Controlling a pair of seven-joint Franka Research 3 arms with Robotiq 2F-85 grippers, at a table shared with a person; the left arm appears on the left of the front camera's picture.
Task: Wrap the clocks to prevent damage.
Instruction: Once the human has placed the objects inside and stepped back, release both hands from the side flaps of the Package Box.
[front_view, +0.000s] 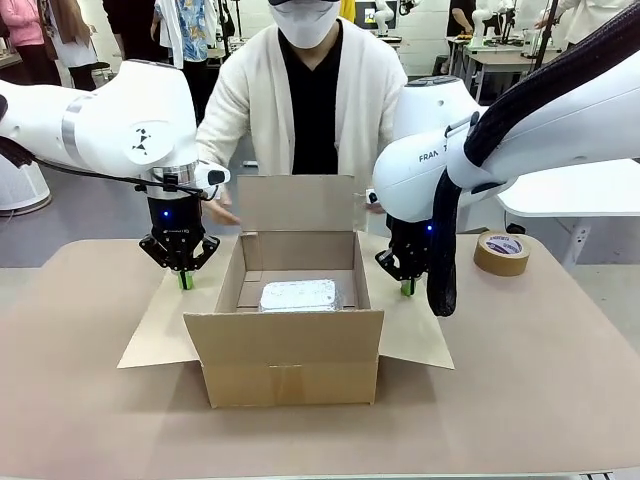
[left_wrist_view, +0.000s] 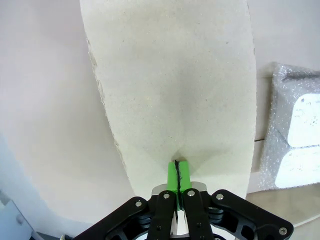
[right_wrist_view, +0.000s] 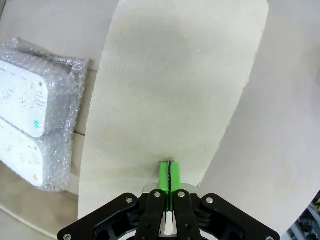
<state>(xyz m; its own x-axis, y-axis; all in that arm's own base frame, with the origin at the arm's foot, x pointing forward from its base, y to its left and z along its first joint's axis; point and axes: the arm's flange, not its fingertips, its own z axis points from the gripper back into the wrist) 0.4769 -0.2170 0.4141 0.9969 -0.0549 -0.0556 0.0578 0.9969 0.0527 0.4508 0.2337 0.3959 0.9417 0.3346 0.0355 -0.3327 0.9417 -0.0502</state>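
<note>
Inside box, on its floor: clocks (front_view: 298, 295) lie flat in bubble wrap (right_wrist_view: 64, 80), centre of the open box (front_view: 290, 365); right wrist view shows 2 white bodies side by side in one wrapped bundle.
Left pincer: left pincer (front_view: 185, 280) points straight down, green pads pressed together w/ only a thin dark line between; tips sit on left flap (front_view: 165, 330) close to the box wall. Cannot tell if any card is nipped.
Right pincer: right pincer (front_view: 407, 287) same pose, pads together, tips on right flap (front_view: 415, 330) just outside the box's right wall; any nipped card can't be told either.
Clocks vs pincers: bundle lies between the 2 pincers, lower than both, box walls standing between it and each. Apart from both, no contact.
Flaps: left & right ones splay outward about level, above the worktop (front_view: 520, 380); back flap (front_view: 295, 203) stands upright; front one isn't made out.
Person: stands at far side behind back flap; person's hand (front_view: 222, 212) near that flap's left edge, touching or not unclear.
Tape: brown tape roll (front_view: 502, 253) lies flat on worktop, right of right arm, well apart from box.
Hidden/cut off: bundle cut by frame edge in both wrist views; print on clock faces too small to read; right arm's black cable sleeve covers part of the right flap.
</note>
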